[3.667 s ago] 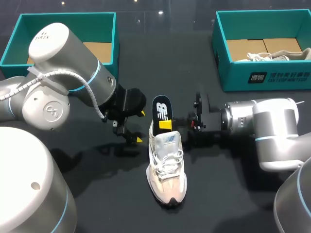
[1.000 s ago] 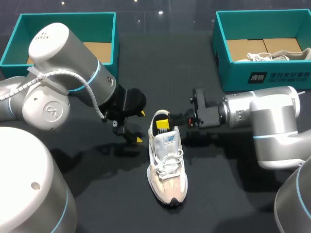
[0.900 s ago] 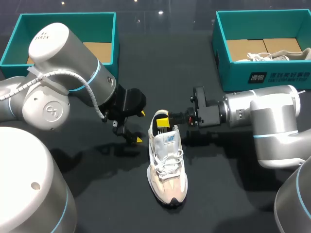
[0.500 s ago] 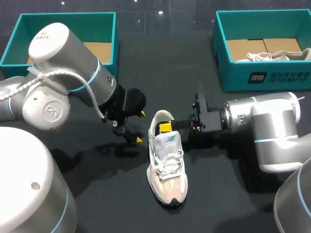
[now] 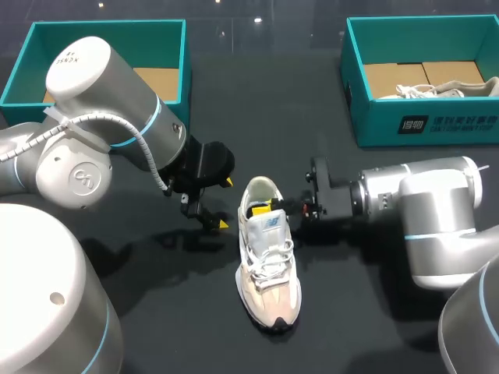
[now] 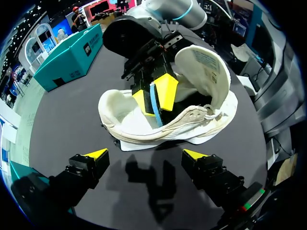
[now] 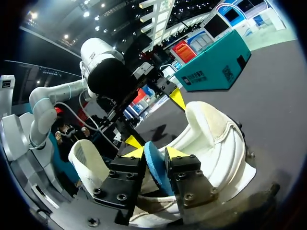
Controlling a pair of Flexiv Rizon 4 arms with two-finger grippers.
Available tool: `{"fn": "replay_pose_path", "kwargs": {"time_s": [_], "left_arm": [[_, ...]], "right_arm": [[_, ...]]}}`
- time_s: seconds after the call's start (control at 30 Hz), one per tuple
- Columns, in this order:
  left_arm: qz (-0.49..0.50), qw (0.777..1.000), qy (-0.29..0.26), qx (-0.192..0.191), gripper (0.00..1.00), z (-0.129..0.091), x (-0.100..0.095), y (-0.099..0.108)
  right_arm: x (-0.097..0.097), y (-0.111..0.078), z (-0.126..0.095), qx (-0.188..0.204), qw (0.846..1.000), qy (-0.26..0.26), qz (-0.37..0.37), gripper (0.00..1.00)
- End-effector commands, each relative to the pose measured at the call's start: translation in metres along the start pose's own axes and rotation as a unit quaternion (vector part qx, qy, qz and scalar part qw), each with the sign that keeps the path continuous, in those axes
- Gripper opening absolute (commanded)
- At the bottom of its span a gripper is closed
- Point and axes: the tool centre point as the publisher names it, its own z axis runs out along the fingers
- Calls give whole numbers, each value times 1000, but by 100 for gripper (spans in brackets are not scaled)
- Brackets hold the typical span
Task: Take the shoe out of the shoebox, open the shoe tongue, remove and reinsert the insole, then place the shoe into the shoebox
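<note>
- Counter [image 5: 374,312]: black, carrying everything listed below.
- Left arm [image 5: 101,117]: comes in from the left, with its wrist near the shoe's heel.
- Right arm [image 5: 421,202]: comes in from the right and lies low over the counter, pointing at the shoe's heel opening.
- Left shoebox [image 5: 109,26]: teal, open, at the far left corner, with a brown cardboard floor showing.
- Right shoebox [image 5: 374,125]: teal, open, at the far right, with a second pale shoe [image 5: 437,89] lying inside.
- Shoe [image 5: 269,257]: a white and beige laced trainer. It stands upright on the counter between the two arms, outside both shoeboxes, with its toe toward the near edge and its heel toward the far side.
- Insole [image 7: 154,165]: only a blue edge shows, standing on edge inside the heel opening with most of it down in the shoe.
- Right gripper [image 7: 154,153]: reaches into the heel opening, its yellow tips pinching the insole from both sides.
- Left gripper [image 6: 145,154]: fingers spread wide with nothing between them, just beside the shoe and apart from it.
</note>
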Motion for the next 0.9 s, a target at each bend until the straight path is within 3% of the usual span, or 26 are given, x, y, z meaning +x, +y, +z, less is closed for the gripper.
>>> {"fn": "replay_pose_path", "kwargs": {"time_s": [0.03,0.43,0.47,0.53,0.9], "left_arm": [[0,1000,-1,0,100,0,1,1],[0,1000,-1,0,100,0,1,1],[0,1000,-1,0,100,0,1,1],[0,1000,-1,0,100,0,1,1],[0,1000,-1,0,100,0,1,1]], "right_arm": [[3,14,2,16,1000,-3,-10,57],[-2,33,3,30,999,-3,-30,41],[-2,33,3,29,999,-4,-29,31],[-5,31,3,28,999,-6,-24,0],[-16,-5,-5,11,999,-23,40,0]]}}
